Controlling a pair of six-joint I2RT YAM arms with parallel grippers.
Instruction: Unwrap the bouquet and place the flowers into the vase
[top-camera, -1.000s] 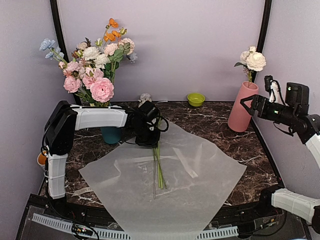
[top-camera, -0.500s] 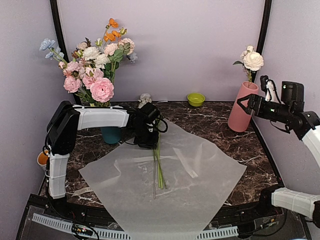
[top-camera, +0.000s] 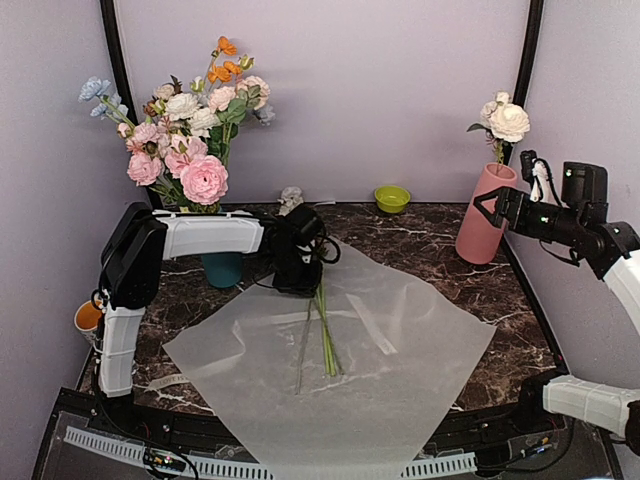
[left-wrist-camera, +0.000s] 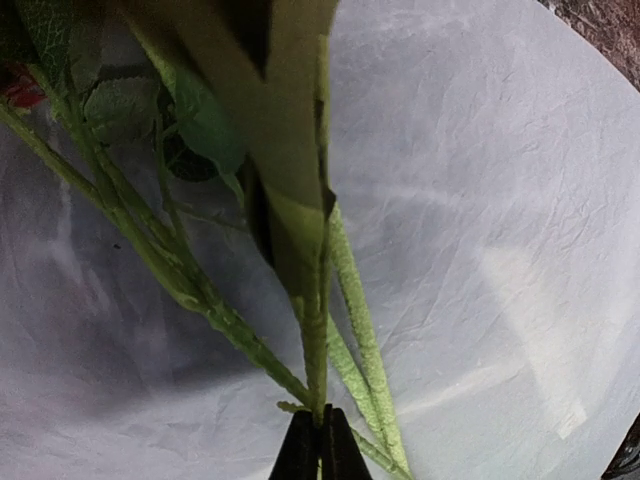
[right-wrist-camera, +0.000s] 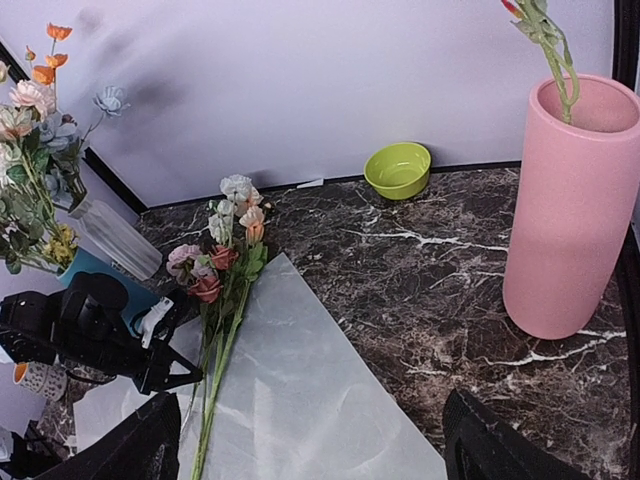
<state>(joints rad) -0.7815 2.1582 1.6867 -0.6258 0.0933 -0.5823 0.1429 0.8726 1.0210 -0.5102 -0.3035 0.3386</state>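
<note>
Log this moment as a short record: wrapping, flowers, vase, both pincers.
wrapping: translucent cream paper sheet, spread flat on the dark marble table
flowers: white, pink and peach artificial flowers on thin green stems, stems lying on the sheet
vase: tall salmon-pink matte vase, upright at right rear, white blooms already in it
left pincer: shut on one stem of the flowers
right pincer: open, empty, near the vase

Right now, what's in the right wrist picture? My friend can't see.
A tall pink vase stands at right on a marbled table, one stem inside. At left, flowers lie partly on pale paper; a green bowl sits behind.
</note>
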